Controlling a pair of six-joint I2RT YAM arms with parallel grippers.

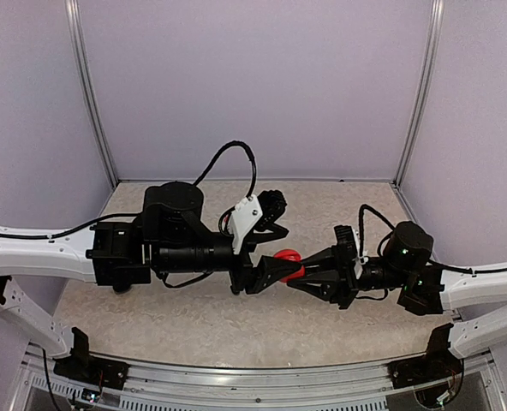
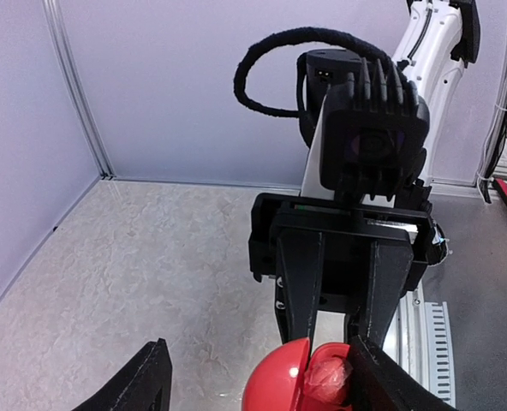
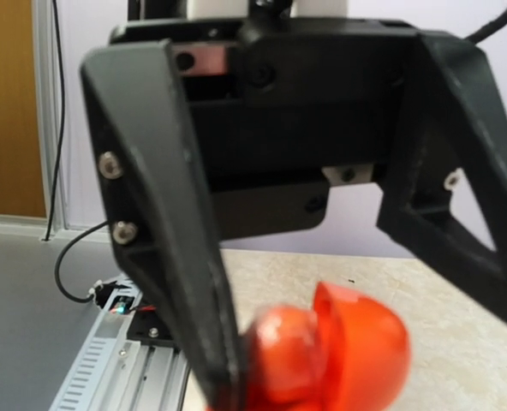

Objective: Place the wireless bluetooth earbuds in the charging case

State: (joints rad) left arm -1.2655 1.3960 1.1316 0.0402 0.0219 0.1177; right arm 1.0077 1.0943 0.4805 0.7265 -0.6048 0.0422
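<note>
Red charging case (image 2: pixel 279 387) hinged open, pinched in the closed right tool (image 2: pixel 332 338) above the marbled table (image 2: pixel 151 257), left tool (image 2: pixel 266 390) spread wide with a finger on either side of it, possibly a red earbud (image 2: pixel 326 378) seated inside, blurred

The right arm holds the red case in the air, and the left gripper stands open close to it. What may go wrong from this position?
1. The right gripper pinches the rounded red charging case above the table; a nudge might twist it loose and drop it.
2. The open left gripper has its fingers close beside the right gripper's fingers, so they may collide.
</note>
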